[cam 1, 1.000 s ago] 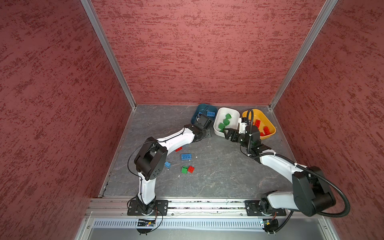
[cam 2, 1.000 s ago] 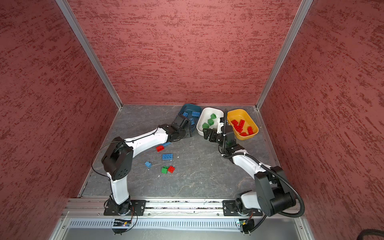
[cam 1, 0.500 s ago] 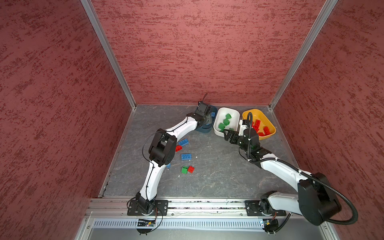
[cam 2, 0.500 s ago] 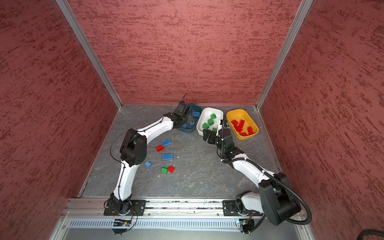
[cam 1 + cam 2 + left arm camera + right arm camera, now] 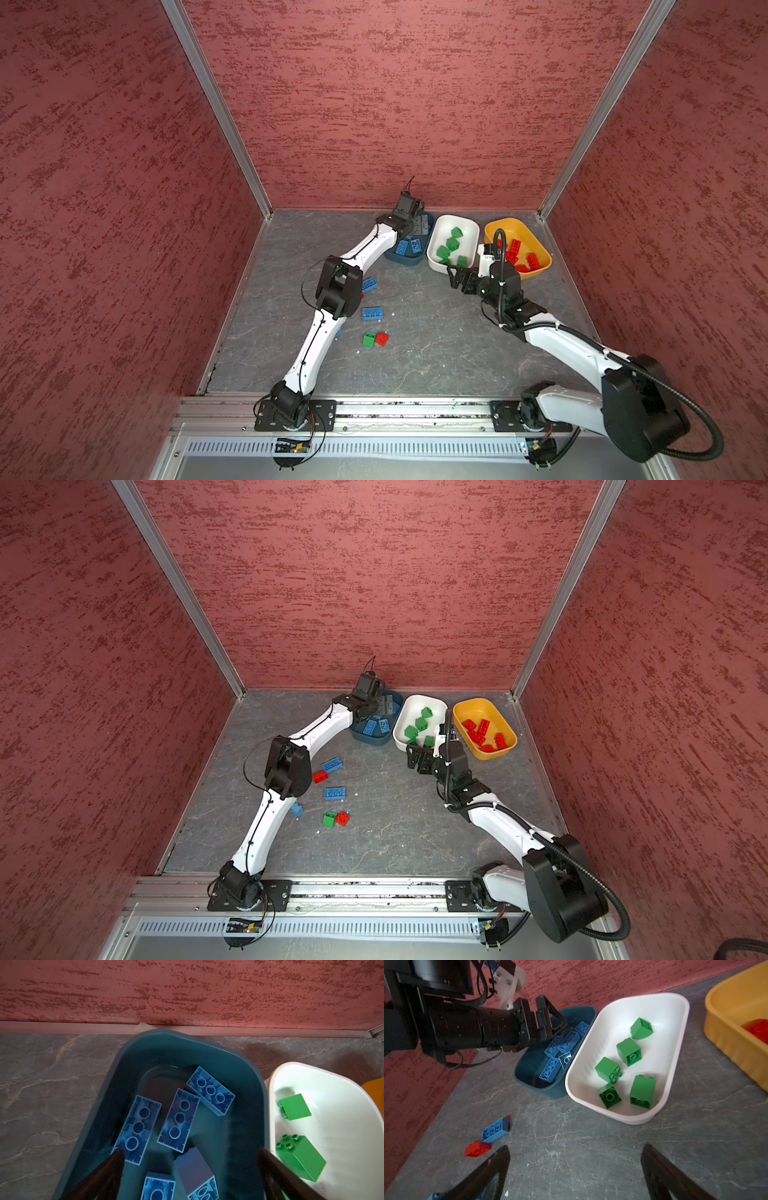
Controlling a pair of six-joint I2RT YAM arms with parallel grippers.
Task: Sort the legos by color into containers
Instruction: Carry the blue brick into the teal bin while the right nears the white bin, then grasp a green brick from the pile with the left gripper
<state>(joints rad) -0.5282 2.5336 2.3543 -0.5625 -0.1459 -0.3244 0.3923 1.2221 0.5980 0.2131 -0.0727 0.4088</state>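
Teal tub w/ blue legos is hovered over by left gripper, jaws spread wide, nothing held. Right gripper, also wide & empty, is held nr white tub of green legos; loose bricks seen on floor.

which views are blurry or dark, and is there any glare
Left wrist view: the left fingers are dark and smeared, the blue bricks are sharp, the white tub glares bright. Right wrist view: the right fingers are soft. Both top views: sharp, evenly lit.
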